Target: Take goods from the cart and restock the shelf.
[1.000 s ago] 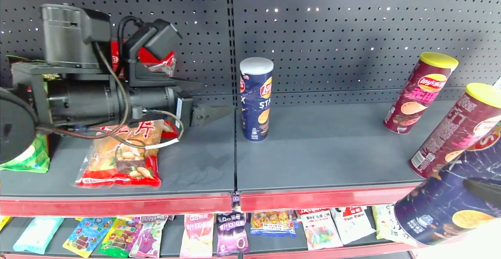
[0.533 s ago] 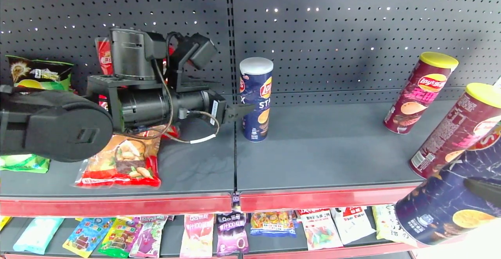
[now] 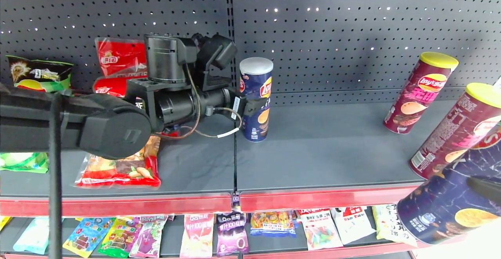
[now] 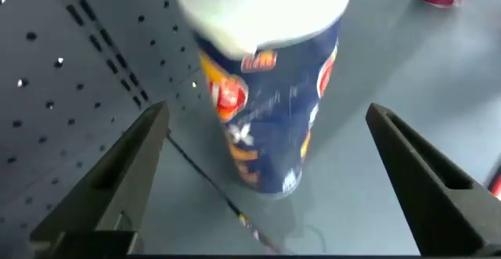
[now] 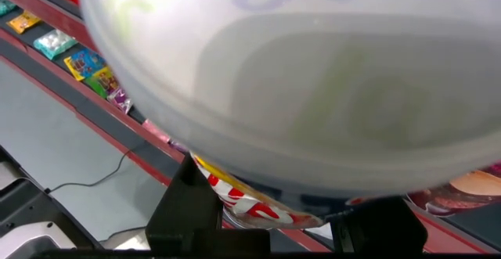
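**Shelf restock: blue can, upright, left fingers around it**

Item 1. Standing blue can (image 3: 256,98), white lid, upright on the shelf (image 3: 321,149) near the middle seam, close to the pegboard back (image 3: 352,36). The left gripper (image 4: 268,114) is level with it. Its fingers (image 4: 125,181) are spread wide, one on each side of the can and touching neither. Judged purpose: squaring up to the can.

Item 2. Held blue can (image 3: 450,208), tilted, in front of the shelf's red edge strip (image 3: 313,198) at the right. The right gripper (image 5: 278,212) has its fingers clamped on it, lid toward the wrist camera. Judged to be waiting its turn for the open stretch of shelf.

Item 3. Two maroon cans (image 3: 420,92) (image 3: 456,130), yellow lids, on the shelf's right end, well apart from item 1.

Item 4. Left end of the shelf: peanut bag (image 3: 121,169) lying flat, red bags (image 3: 119,61) and a green crisp bag (image 3: 39,73) against the pegboard.

Item 5. Lower shelf (image 3: 172,243): a row of small sweet packets (image 3: 231,231).
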Controlling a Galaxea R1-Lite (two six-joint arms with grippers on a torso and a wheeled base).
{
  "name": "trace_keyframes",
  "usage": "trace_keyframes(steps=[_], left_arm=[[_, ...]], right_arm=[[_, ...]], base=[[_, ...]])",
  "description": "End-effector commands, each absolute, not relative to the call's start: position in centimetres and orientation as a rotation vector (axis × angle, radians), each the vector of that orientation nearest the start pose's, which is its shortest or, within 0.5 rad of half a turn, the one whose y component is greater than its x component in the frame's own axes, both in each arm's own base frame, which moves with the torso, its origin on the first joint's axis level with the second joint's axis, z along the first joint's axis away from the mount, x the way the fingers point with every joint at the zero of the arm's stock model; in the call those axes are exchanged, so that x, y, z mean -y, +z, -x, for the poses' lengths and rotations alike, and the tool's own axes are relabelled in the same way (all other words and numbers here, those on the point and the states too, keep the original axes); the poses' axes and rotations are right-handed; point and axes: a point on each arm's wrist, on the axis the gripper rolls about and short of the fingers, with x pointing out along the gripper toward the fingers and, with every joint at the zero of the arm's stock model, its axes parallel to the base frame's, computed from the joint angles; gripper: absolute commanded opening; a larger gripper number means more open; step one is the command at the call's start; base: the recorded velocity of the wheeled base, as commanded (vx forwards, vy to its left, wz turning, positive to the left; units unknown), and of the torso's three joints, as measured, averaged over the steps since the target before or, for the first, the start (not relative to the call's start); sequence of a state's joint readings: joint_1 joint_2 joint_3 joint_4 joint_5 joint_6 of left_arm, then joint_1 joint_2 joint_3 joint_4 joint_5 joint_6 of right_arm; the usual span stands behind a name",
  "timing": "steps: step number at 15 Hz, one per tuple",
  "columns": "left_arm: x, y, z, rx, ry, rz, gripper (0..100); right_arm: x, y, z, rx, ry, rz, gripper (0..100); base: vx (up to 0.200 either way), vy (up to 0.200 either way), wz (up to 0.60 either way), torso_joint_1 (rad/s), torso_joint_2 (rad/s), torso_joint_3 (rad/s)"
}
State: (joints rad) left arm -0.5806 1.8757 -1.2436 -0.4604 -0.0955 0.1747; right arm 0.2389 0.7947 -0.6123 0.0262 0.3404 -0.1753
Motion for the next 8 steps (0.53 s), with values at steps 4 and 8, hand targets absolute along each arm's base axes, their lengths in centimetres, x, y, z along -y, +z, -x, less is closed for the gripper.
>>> trace_keyframes(steps=[4, 8], left_arm=[[22.7, 22.0, -32.8, -0.090, -0.642, -0.212, 100], [23.1, 21.9, -33.6, -0.078, -0.589, -0.212, 100]], right_arm=[[-2.5, 23.6, -7.0, -0.157, 0.594, 0.159, 0], [-2.5, 23.5, -7.0, -0.160, 0.595, 0.159, 0]], base=[[0.000, 0.000, 0.00, 0.000, 0.00, 0.000], [0.000, 0.000, 0.00, 0.000, 0.00, 0.000]])
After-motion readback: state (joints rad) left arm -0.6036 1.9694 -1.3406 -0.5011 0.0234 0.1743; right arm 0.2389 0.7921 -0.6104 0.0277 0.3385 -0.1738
